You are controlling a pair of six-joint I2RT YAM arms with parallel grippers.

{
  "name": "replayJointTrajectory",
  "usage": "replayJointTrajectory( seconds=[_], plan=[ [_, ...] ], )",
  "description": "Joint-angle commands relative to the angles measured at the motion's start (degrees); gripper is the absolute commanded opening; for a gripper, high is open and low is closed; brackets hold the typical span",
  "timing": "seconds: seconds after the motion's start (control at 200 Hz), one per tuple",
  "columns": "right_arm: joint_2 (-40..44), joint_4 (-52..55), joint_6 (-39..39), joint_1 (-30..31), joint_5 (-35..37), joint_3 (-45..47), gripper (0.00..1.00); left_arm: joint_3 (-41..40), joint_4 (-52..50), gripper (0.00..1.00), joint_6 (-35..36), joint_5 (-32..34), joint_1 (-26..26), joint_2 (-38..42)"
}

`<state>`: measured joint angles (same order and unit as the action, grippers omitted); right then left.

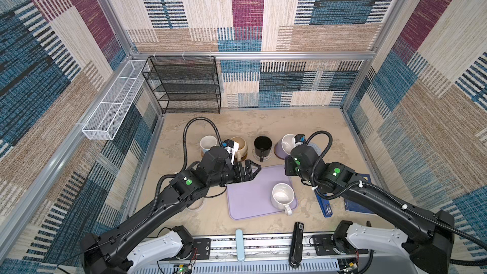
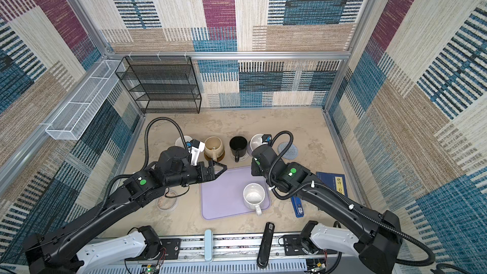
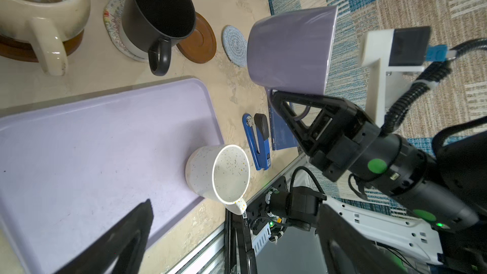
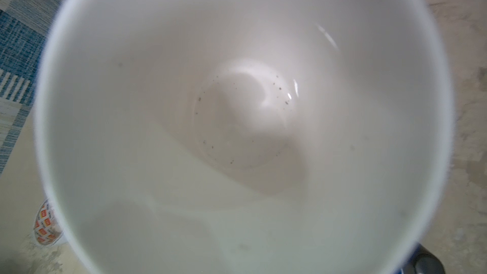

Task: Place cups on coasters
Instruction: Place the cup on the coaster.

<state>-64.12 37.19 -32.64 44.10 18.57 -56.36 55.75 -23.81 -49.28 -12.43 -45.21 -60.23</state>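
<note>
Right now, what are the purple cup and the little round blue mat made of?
The purple cup is probably glazed ceramic: smooth, with a soft sheen along its side. The round blue mat seems crocheted yarn or cord: matte, spiral rings showing.

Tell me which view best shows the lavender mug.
The left wrist view: the lavender mug shows nearly whole from the side, tilted, its handle in the right gripper. Both top views catch only its white mouth and a strip of wall; the right wrist view shows just its white inside, blurred.
</note>
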Motion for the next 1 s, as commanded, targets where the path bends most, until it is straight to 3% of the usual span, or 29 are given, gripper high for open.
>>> replayJointTrajectory(
  seconds=[0.0,0.195,0.521,0.796,0.992],
  plan=[
    [-0.84,-3.38,5.86,-3.92,-2.15,-0.63,0.0,2.44,1.09,1.0,2.66,-2.02,-0.37,-2.83],
    [-4.03,-6.86,10.06,-11.03,-6.37,-1.78,0.0,8.23,0.5,1.0,5.4,-4.32,-0.4,-8.82],
    [-17.81,-8.61,14.58,-19.57,-14.51,-6.65,0.0,16.3,0.35,1.0,7.38,-7.53,-0.13,-16.66],
    [-27.92,-7.0,15.82,-20.59,-13.5,-12.36,0.0,18.86,0.71,1.0,7.74,-8.67,0.45,-20.97],
    [-30.46,-6.21,15.57,-20.78,-11.49,-14.01,0.0,17.14,2.36,1.0,6.91,-8.77,1.39,-20.81]
  ],
)
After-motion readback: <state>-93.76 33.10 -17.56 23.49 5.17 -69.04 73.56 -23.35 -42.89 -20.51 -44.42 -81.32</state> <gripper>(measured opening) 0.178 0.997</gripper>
